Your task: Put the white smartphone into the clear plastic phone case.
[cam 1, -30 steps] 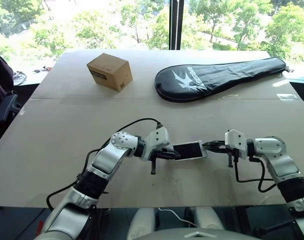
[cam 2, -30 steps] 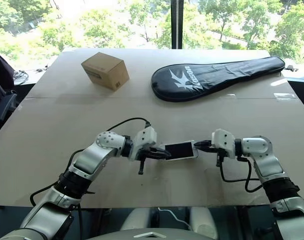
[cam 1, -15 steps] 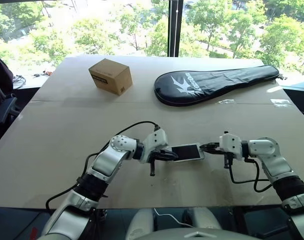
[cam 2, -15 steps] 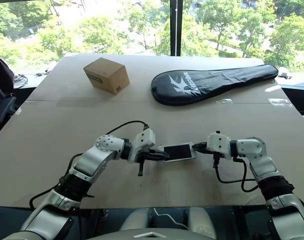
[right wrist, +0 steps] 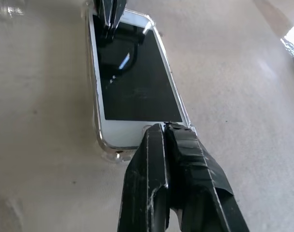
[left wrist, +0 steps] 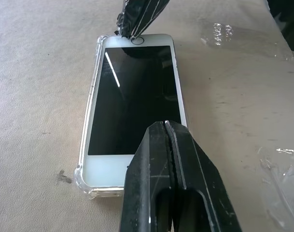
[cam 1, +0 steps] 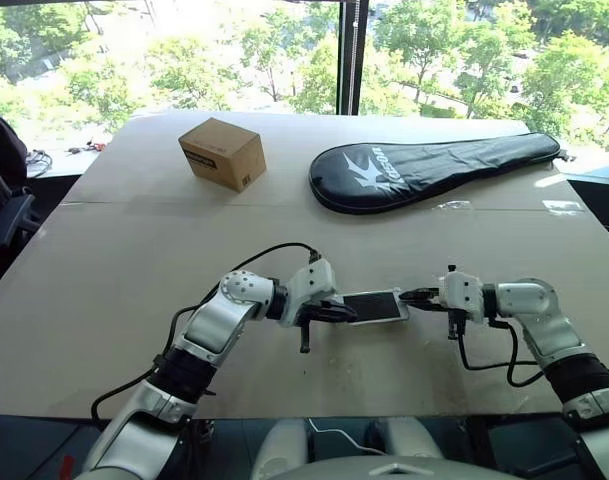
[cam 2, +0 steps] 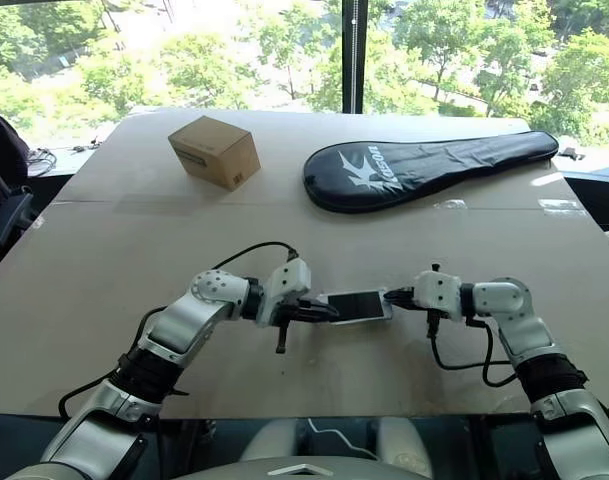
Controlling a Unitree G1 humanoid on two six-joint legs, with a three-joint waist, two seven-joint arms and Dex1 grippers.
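The white smartphone lies screen-up inside the clear plastic phone case; left end effector and right end effector, both pinched closed, cover its ends.

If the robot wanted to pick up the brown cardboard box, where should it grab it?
Probably across two opposite upright sides of the brown cardboard box, coming down from above. It stands alone on the table, turned corner-on toward the robot, so the wrist would need to twist to line up with its flat faces.
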